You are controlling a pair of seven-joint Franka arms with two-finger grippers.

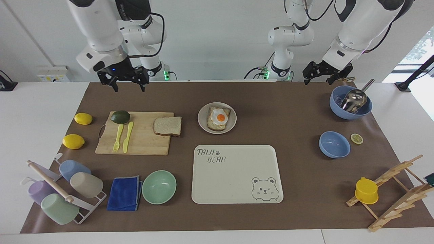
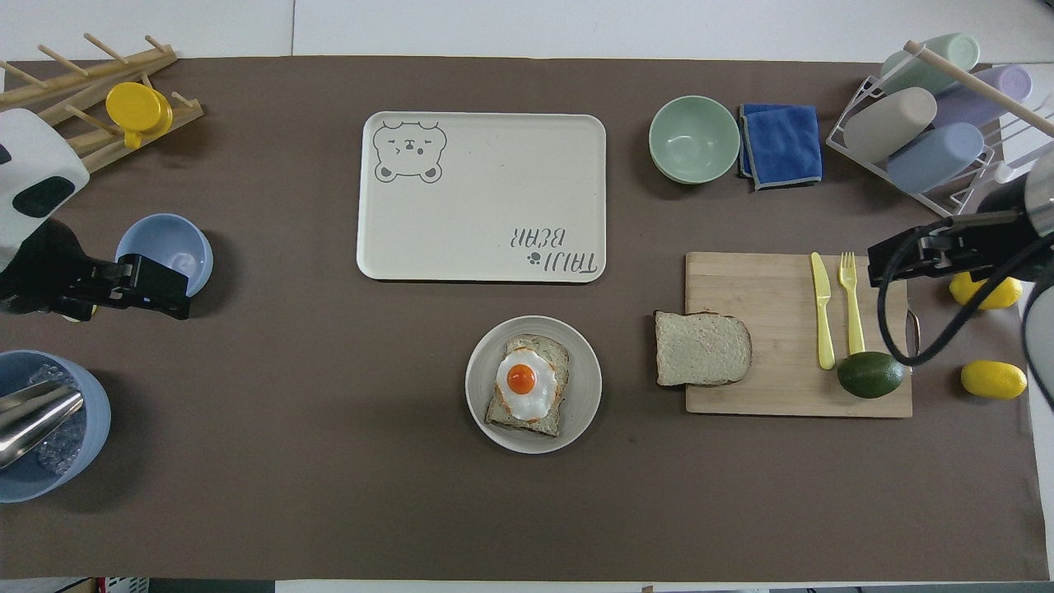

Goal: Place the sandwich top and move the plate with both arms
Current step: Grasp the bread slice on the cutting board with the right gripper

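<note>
The sandwich top [image 1: 167, 126] [image 2: 702, 347], a plain bread slice, lies on the corner of the wooden cutting board [image 1: 145, 142] [image 2: 774, 395] that is closest to the plate. The round beige plate [image 1: 202, 124] [image 2: 581, 399] holds a bread slice topped with a fried egg [image 1: 220, 117] [image 2: 522, 380]. My right gripper [image 1: 129, 88] [image 2: 879, 265] hangs open and empty, high over the board's avocado end. My left gripper [image 1: 318, 81] [image 2: 174, 298] waits open and empty, raised over the mat near the smaller blue bowl.
A bear-print tray [image 1: 237, 174] [image 2: 482, 198] lies farther from the robots than the plate. A fork, knife and avocado [image 1: 120, 117] are on the board, with two lemons [image 1: 83, 118] beside it. Around them stand a mint bowl [image 1: 159, 187], blue cloth, cup rack, blue bowls [image 1: 334, 144] and a wooden rack.
</note>
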